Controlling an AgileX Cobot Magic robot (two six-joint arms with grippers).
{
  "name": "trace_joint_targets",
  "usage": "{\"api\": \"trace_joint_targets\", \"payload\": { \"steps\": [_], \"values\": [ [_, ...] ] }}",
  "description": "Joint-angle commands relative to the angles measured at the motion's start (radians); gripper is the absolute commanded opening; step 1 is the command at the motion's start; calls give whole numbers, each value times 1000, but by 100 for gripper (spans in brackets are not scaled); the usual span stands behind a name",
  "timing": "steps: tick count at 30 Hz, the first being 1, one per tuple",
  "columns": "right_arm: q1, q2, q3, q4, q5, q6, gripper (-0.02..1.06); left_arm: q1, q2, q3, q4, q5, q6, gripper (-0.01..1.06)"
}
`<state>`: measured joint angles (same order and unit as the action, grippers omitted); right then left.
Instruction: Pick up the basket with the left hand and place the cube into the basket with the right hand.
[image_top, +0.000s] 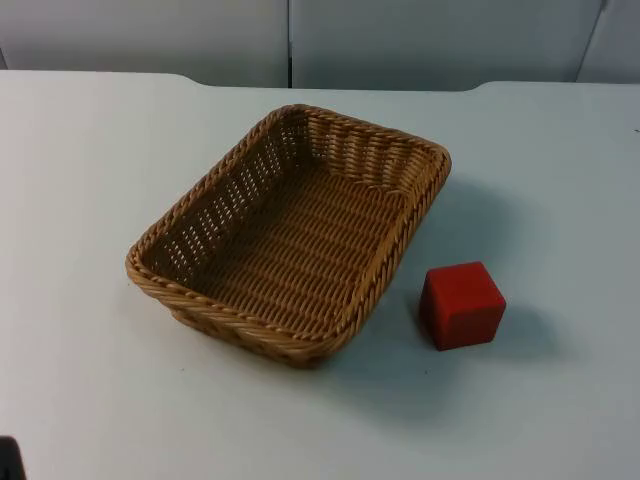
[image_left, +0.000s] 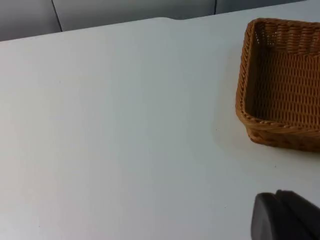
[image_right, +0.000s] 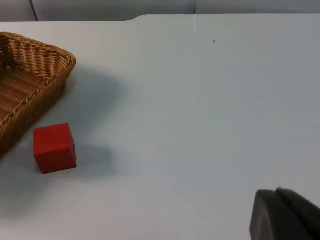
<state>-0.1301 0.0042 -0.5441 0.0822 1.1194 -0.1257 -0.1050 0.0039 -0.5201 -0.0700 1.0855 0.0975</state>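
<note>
Left claw (image_left: 287, 217) and right claw (image_right: 285, 215) were both shut. Basket (image_top: 290, 235) rested mid-bench, ungrasped; cube (image_top: 462, 305) just beside it. Nothing yet done.

A white tabletop (image_top: 90, 180) spreads across the scene, smooth and matte. A grey partition wall (image_top: 140, 35) stands along the tabletop's far edge, made of flat panels with a dark vertical seam (image_top: 290, 45) between two of them. Where the tabletop meets that wall, its edge steps in a shallow notch with rounded corners. A tiny dark speck (image_right: 214, 41) marks the tabletop.
</note>
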Motion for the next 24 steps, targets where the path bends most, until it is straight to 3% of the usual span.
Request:
{"api": "trace_joint_targets", "payload": {
  "steps": [1, 4, 8, 9, 11, 13, 14, 17, 20, 21, 22, 24],
  "values": [
    [2, -4, 1, 2, -10, -5, 0, -8, -4, 6, -4, -10, -4, 0],
    [2, -4, 1, 2, -10, -5, 0, -8, -4, -18, -68, -27, -4, 0],
    [2, -4, 1, 2, -10, -5, 0, -8, 195, -137, -431, -41, 87, 0],
    [2, -4, 1, 2, -10, -5, 0, -8, 195, -137, -431, -41, 87, 0],
    [2, -4, 1, 2, -10, -5, 0, -8, 358, -205, -544, -10, 190, 0],
    [2, -4, 1, 2, -10, -5, 0, -8, 595, -288, -571, 21, 300, 0],
    [2, -4, 1, 2, -10, -5, 0, -8, 595, -288, -571, 21, 300, 0],
    [2, -4, 1, 2, -10, -5, 0, -8, 854, -360, -636, 19, 422, 3],
    [2, -4, 1, 2, -10, -5, 0, -8, 1057, -402, -813, 0, 584, 10],
    [2, -4, 1, 2, -10, -5, 0, -8, 1057, -402, -813, 0, 584, 10],
    [2, -4, 1, 2, -10, -5, 0, -8, 1186, -430, -929, -5, 700, 16],
    [2, -4, 1, 2, -10, -5, 0, -12, 1295, -458, -1040, -5, 792, 23]
  ]
}}
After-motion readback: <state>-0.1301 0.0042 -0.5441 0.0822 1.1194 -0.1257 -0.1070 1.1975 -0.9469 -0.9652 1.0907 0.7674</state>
